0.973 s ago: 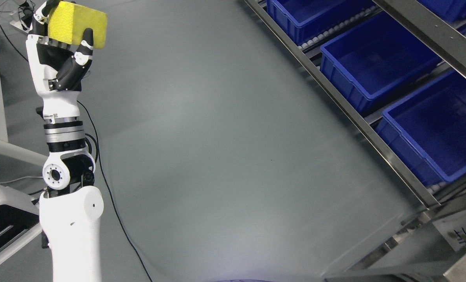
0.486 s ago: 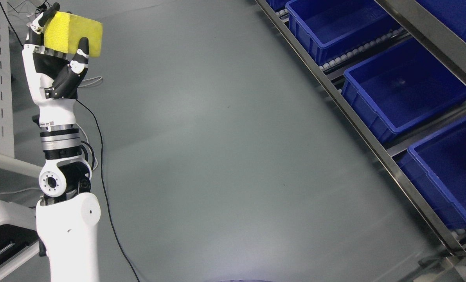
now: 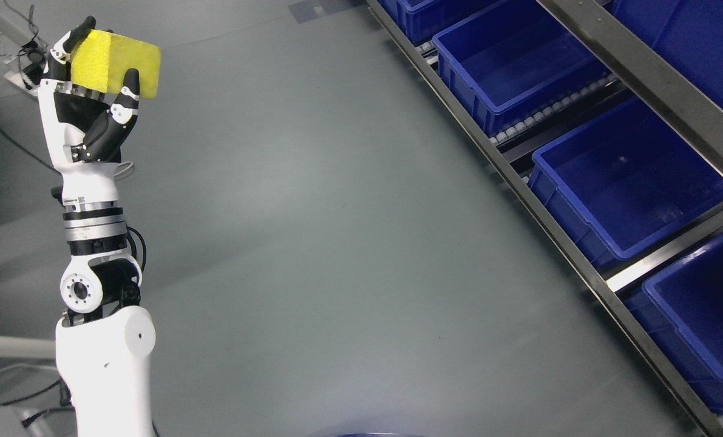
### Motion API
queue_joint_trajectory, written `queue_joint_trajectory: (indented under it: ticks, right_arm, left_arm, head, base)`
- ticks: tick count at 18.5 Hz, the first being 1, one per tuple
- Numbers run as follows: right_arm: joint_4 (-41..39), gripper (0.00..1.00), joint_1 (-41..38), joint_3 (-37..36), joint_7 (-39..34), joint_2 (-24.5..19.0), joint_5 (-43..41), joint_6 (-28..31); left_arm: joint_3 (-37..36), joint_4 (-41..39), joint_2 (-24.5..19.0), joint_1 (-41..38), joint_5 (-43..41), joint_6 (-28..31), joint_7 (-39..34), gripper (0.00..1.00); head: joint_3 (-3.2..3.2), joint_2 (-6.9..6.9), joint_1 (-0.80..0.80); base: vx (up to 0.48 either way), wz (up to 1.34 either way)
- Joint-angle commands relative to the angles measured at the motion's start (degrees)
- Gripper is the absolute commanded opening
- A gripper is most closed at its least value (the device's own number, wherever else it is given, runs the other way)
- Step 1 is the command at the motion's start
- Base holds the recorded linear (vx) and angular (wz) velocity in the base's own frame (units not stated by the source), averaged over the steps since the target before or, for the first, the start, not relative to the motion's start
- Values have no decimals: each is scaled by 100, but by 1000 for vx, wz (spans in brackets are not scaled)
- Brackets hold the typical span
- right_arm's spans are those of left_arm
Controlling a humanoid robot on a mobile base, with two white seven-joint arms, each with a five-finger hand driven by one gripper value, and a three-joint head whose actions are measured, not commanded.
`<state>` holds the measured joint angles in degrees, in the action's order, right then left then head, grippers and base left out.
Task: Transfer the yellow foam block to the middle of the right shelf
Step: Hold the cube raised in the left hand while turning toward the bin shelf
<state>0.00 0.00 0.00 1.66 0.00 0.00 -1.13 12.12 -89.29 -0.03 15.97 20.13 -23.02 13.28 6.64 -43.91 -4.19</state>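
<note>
My left hand [image 3: 94, 85] is raised at the upper left, its arm coming up from the lower left. Its fingers are shut on a yellow foam block [image 3: 116, 65], held high above the grey floor. The right shelf [image 3: 586, 267], a metal rack, runs along the right side from top centre to bottom right. Four blue bins sit on its lower level: two far ones [image 3: 507, 67], a middle one [image 3: 628, 176] and a near one [image 3: 707, 321]. The hand is far left of the shelf. The right hand does not show.
Open grey floor [image 3: 337, 212] lies between my arm and the shelf. Cables [image 3: 9, 48] lie at the top left corner. A slanted metal rail [image 3: 646, 85] crosses above the bins, with another blue bin [image 3: 701, 48] behind it.
The whole picture has shifted: the camera has moved, so the shelf and bins show at a new place and the white stand at the left is gone. The hand still holds the block.
</note>
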Motion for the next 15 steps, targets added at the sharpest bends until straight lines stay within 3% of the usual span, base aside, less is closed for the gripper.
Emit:
queue_joint_trajectory:
  ticks: [1,15]
  right_arm:
    - [-100,100,-132,-70,1,100,18,-2]
    - [-100,100,-140,-70,1,100,18,-2]
  left_arm:
    - [18,-10,-97,-59,0,-1,52,35]
    - [10,-159,-97,-85,-26,8,438,35]
  head:
    - [0,0,0]
    - [0,0,0]
  base:
    - [387,-332]
    - [460,-353]
